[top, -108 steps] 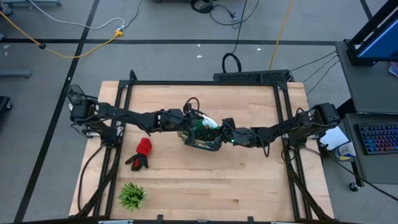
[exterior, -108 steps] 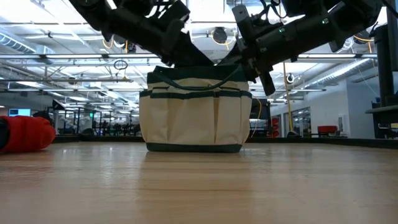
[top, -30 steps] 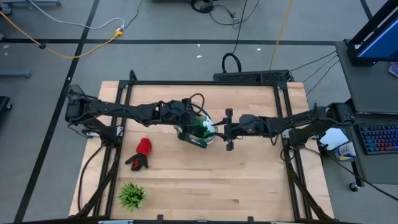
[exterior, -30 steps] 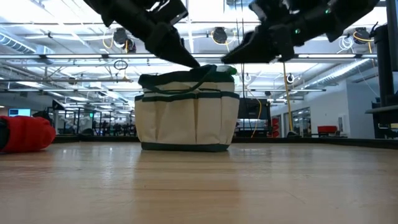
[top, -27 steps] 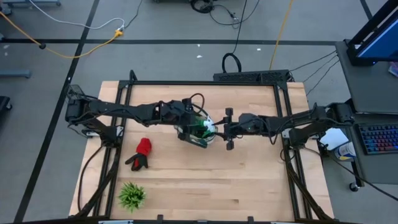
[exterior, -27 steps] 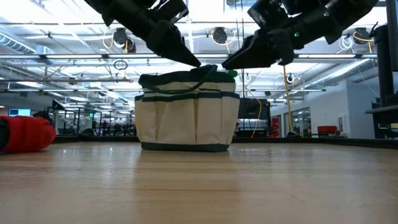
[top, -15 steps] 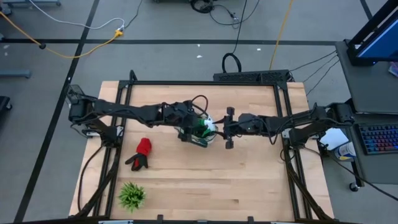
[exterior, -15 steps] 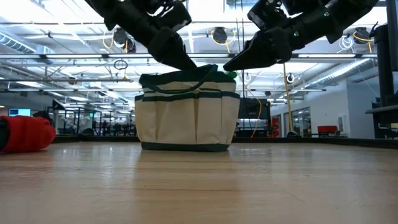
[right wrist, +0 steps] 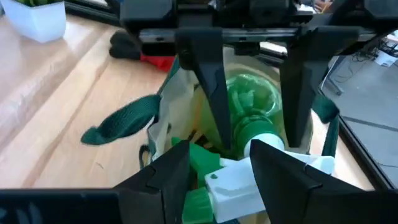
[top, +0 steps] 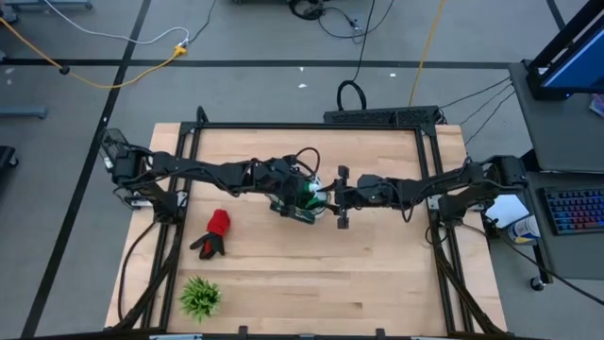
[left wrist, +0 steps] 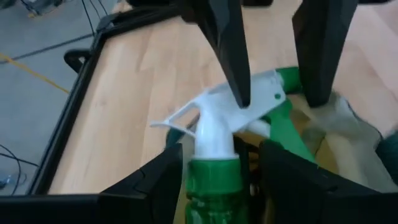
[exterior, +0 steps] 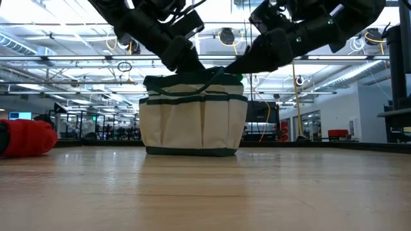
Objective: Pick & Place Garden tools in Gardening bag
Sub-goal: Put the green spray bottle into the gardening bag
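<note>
The spray bottle (left wrist: 214, 158) is seen standing in the bag (exterior: 192, 119), which sits mid-table (top: 377, 274). The left gripper (left wrist: 211, 162) is placed at the bag's left rim, its fingers spread either side of the bottle's white trigger head; whether the pads touch it cannot be told. The right gripper (right wrist: 214, 165) is held at the bag's right rim, pointed at the same white head, fingers apart, nothing seen clamped. In the low view both grippers are seen dipping to the bag's top edge from opposite sides.

The bottle is translucent green with a white trigger top. The green pieces seen at its white top are its own trigger and nozzle. The bag is cream canvas with dark green trim, front pockets and a loose dark green handle (right wrist: 121, 121) flopped outward.

A red-and-black glove (top: 213, 233) is left on the table, well left of the bag. A spiky green plant (top: 199, 297) is seen further from the bag, past the glove.
</note>
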